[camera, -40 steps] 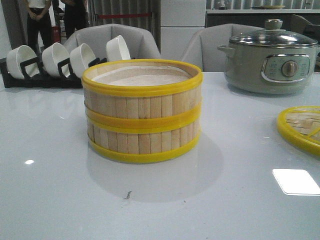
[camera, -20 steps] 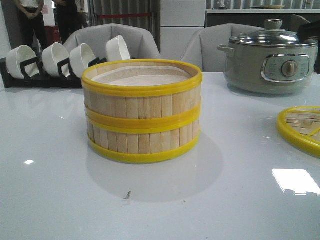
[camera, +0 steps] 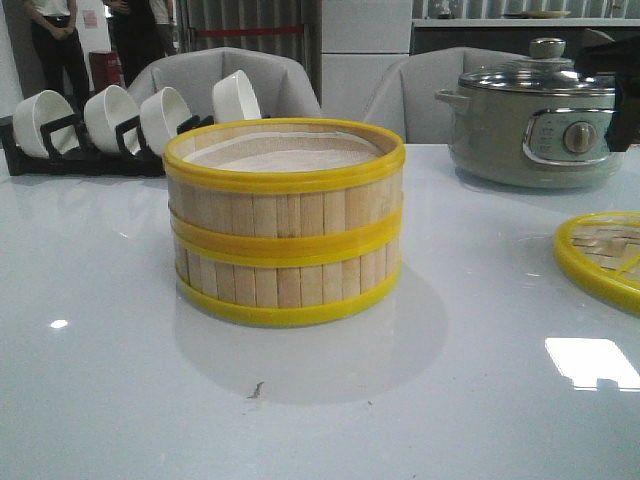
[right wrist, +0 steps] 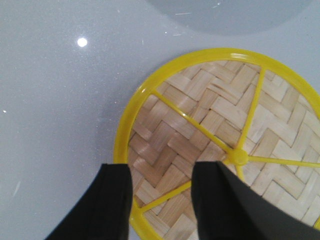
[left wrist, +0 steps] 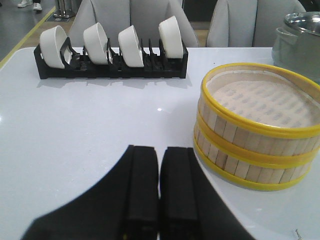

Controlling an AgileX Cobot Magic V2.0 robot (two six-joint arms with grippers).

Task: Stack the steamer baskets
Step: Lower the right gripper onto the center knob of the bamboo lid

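Note:
Two steamer baskets stand stacked at the table's middle: the upper basket [camera: 285,190] sits squarely on the lower basket [camera: 288,285]. The stack also shows in the left wrist view [left wrist: 257,125]. My left gripper [left wrist: 159,155] is shut and empty, well above the table beside the stack and apart from it. My right gripper [right wrist: 161,172] is open above the flat woven lid [right wrist: 220,130]. One finger is over the lid's rim, the other near its yellow hub. It holds nothing. A dark part of the right arm [camera: 628,90] shows at the right edge of the front view.
A black rack with several white bowls [camera: 120,125] stands at the back left and shows in the left wrist view [left wrist: 110,52]. The grey-green electric pot [camera: 540,115] stands at the back right. The woven lid [camera: 605,255] lies at the table's right edge.
The stack has not moved. A dark part of the right arm has come further into the front view at the right edge, in front of the pot.

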